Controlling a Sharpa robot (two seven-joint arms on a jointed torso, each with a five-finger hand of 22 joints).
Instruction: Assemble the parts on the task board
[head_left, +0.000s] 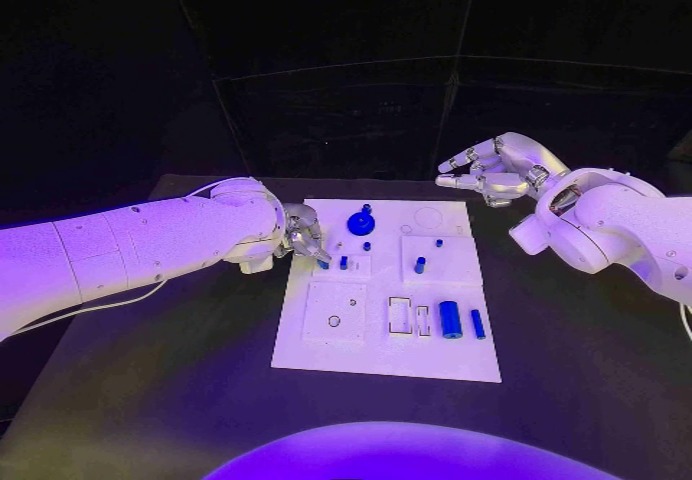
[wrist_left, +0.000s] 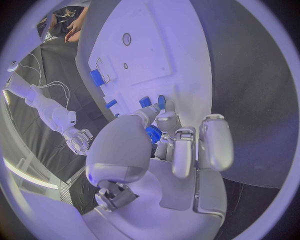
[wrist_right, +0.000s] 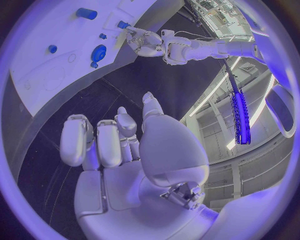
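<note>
Head view, nearest edge first: the task board (head_left: 387, 345) lay in the middle of the black table (head_left: 159, 400). On its near half a blue cylinder (head_left: 450, 319) and a thinner blue bar (head_left: 477, 324) lay loose beside two open slots, so I judged those parts not yet seated. Further in, small blue pegs (head_left: 420, 265) stood in the board, which looked like finished work. At the board's left edge the left hand (head_left: 303, 238) reached over two pegs, fingers drawn narrow; whether they pinched a part I could not tell, though the left wrist view showed something blue by the fingertips (wrist_left: 164, 120). Near the far edge stood a round blue knob (head_left: 361, 222). Beyond the board's far right corner the right hand (head_left: 493, 172) hovered above the table, fingers curled loosely and apart, holding nothing. Roughly half remained.
</note>
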